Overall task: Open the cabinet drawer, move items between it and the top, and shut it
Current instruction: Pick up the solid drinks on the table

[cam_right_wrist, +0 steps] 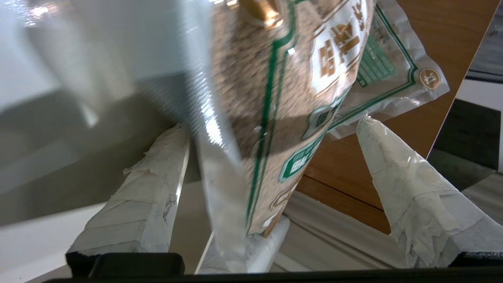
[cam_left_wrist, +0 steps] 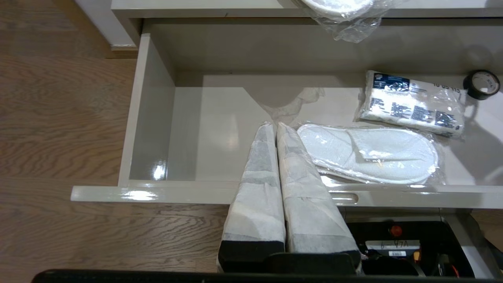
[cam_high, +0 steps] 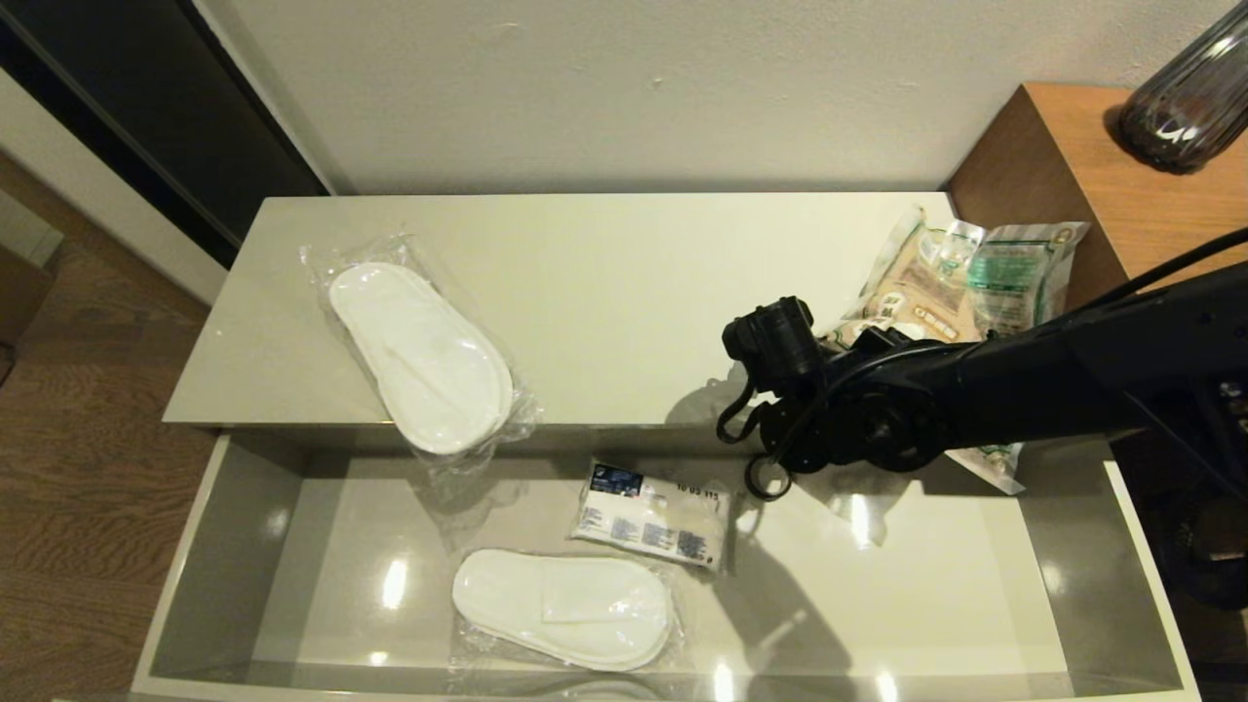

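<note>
Only readable print is "10 05 115" on the small white packet (cam_high: 651,514) in the open cabinet drawer (cam_high: 229,546); the grain bag's label (cam_right_wrist: 334,55) is green and gold script I can't make out. Right arm reaches in from the right, its end effector (cam_right_wrist: 271,157) spread wide with the clear grain bag (cam_high: 960,278) between its fingers (cam_right_wrist: 401,173), not pinched. That bag overhangs the top (cam_high: 634,283) at its right end. One slipper pair (cam_high: 421,356) on top, another (cam_high: 564,606) in the drawer. Left end effector (cam_left_wrist: 275,129) shut, empty, by the drawer front.
</note>
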{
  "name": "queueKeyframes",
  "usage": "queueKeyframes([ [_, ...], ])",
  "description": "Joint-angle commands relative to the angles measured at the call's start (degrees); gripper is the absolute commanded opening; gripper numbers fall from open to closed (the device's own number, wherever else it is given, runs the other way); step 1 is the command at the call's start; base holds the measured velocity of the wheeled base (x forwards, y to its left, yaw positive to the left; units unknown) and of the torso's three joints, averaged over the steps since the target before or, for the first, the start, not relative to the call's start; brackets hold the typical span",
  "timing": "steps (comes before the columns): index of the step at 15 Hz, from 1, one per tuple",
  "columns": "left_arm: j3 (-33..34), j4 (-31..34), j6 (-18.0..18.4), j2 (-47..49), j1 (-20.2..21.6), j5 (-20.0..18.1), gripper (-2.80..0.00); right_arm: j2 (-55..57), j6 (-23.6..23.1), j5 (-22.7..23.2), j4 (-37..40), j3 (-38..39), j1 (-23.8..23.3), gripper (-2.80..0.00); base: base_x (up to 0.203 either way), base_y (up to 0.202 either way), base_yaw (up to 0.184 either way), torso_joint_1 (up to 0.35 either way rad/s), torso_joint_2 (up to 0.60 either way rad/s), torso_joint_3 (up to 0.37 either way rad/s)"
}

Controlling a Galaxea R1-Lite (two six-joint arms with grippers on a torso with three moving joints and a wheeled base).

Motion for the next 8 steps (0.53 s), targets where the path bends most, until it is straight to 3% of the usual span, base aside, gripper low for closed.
queueKeyframes([
  [1, 0.01, -0.05, 0.02, 0.07, 0.02, 0.01, -2.80, 0.87, -0.21, -0.04, -0.36, -1.00, -2.05, 0.00, 0.000, 0.000, 0.000, 0.000, 0.00, 0.000],
  [8, 0.01, -0.05, 0.02, 0.07, 0.04, 0.04, -2.80, 2.13, 0.21, 1.57, -0.55, -2.08, -6.69, 0.00, 0.000, 0.000, 0.000, 0.000, 0.00, 0.000],
])
